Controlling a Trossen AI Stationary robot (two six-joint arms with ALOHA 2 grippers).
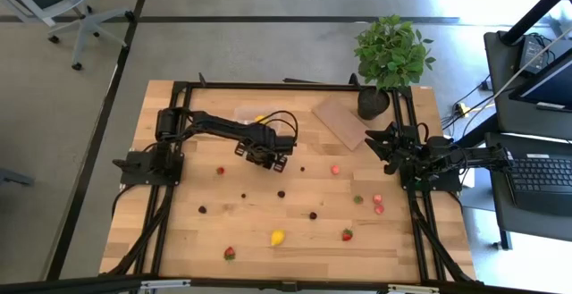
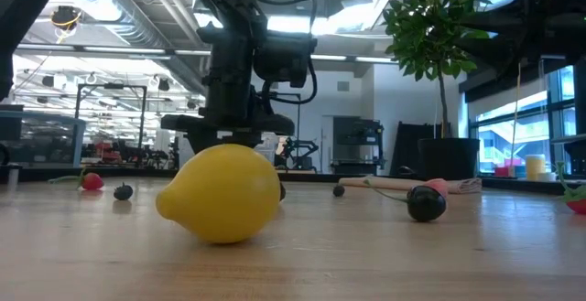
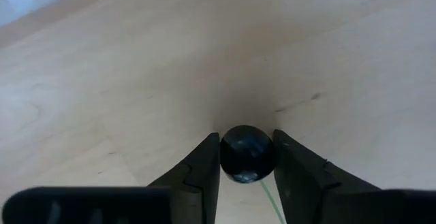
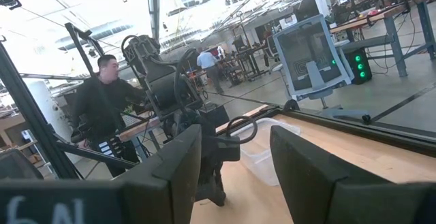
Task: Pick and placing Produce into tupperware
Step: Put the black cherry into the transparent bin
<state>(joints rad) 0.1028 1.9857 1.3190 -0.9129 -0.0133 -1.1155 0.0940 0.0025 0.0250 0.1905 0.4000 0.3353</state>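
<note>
No readable text anywhere — only partial pale characters, perhaps "6" and "A", on the right wrist camera's dark housing edge.

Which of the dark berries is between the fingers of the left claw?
The berry under the left claw, near the table's middle. The other dark berries lie free.

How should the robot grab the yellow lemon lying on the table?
Grip the lemon across its fat middle, coming straight down from above. It lies on its side on the bare table, with a pointed tip at one end, so the fingers would likely slip off the ends. The space around it looks free. The left gripper is busy, shut on a dark berry.
</note>
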